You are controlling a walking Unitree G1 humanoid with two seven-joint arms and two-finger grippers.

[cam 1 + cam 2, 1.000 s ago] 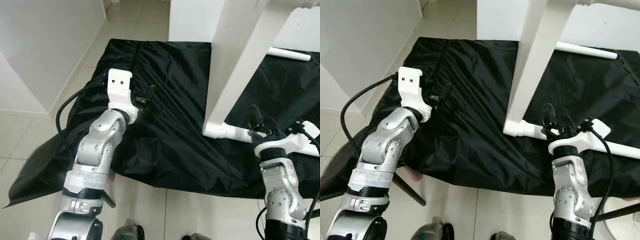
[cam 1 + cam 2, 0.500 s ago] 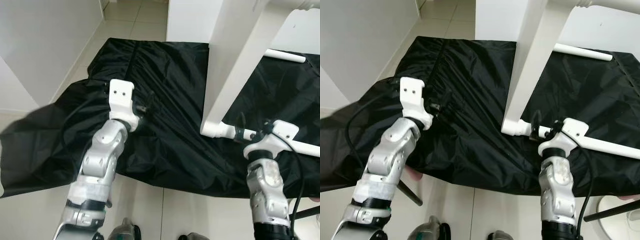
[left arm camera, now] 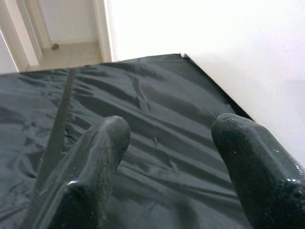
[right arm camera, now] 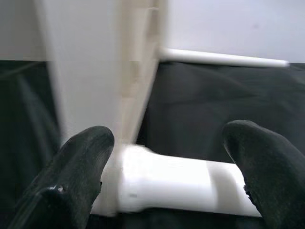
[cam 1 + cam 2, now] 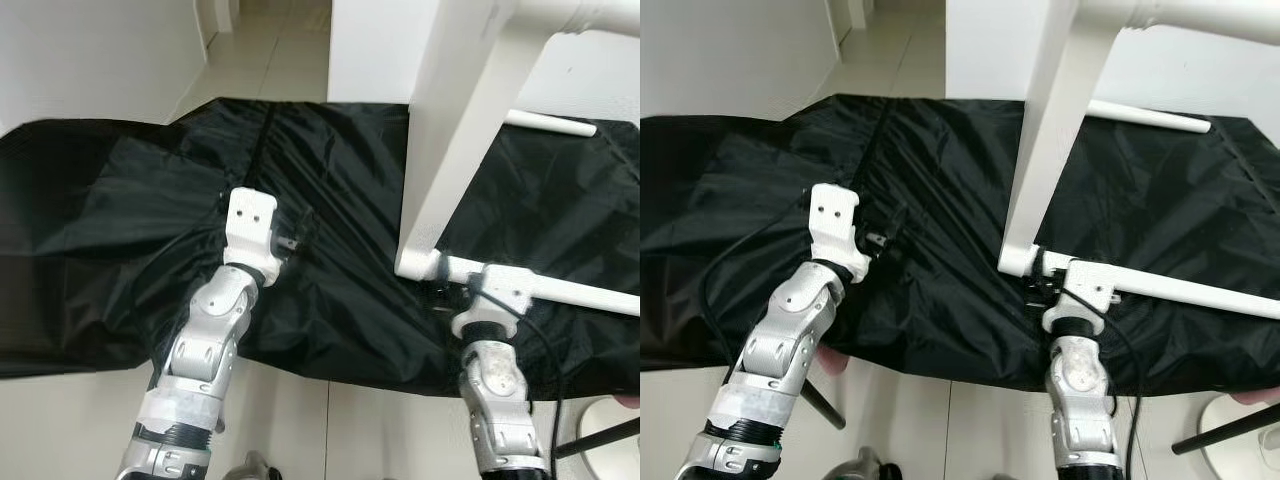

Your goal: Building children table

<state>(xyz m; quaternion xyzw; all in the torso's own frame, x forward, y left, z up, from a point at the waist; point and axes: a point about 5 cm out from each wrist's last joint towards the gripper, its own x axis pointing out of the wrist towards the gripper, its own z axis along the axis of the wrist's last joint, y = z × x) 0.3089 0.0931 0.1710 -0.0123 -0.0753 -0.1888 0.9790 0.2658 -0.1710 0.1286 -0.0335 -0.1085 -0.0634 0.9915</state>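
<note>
the black sheet [image 5: 120, 230] covers a table top, and the white table frame [image 5: 470, 120] stands on it, its leg meeting a white rod [image 5: 560, 290] that lies along the cloth. my right gripper [image 4: 167, 181] is spread wide around that rod near the joint, gripping nothing yet. i'd centre the rod between the fingers before closing. my left gripper [image 3: 167, 157] hovers open and empty over the cloth.

The white table leg [image 5: 455, 130] is cut off by the upper edge above my right gripper [image 4: 167, 167], and looks blurred in my right wrist view. My right fingertips, beside the white rail [image 5: 1180, 292], are in view.
</note>
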